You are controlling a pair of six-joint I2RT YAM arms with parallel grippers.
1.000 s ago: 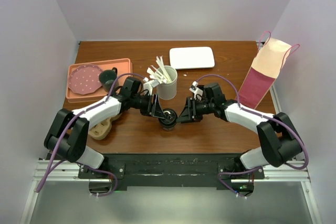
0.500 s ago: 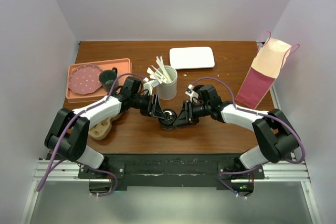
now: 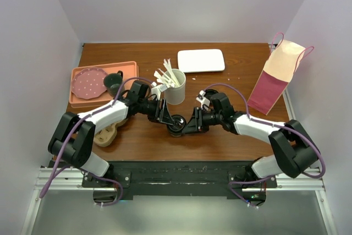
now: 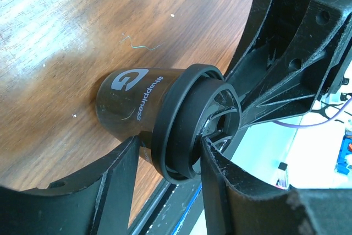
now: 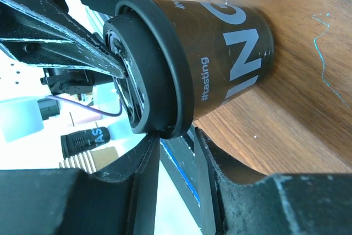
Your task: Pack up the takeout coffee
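The takeout coffee (image 3: 176, 124), a small dark brown cup with a black lid, stands on the table's near middle. My left gripper (image 3: 167, 118) is shut on it from the left. In the left wrist view (image 4: 170, 141) one finger presses the cup (image 4: 132, 100) under the rim and the other lies on the lid top. My right gripper (image 3: 187, 126) is at the cup's right side. In the right wrist view (image 5: 179, 133) its jaws stand a narrow gap apart and empty. The lid's rim touches one fingertip, and the cup (image 5: 225, 53) is just beyond.
A white cup of stirrers (image 3: 175, 91) stands just behind the coffee. A pink and tan paper bag (image 3: 273, 78) stands at the right edge. An orange tray (image 3: 130, 70) with a pink plate and dark mug (image 3: 114, 82) sits left. A white plate (image 3: 201, 60) lies at the back.
My right gripper has moved left, up to the cup's lid. My left gripper and the cup have stayed in place.
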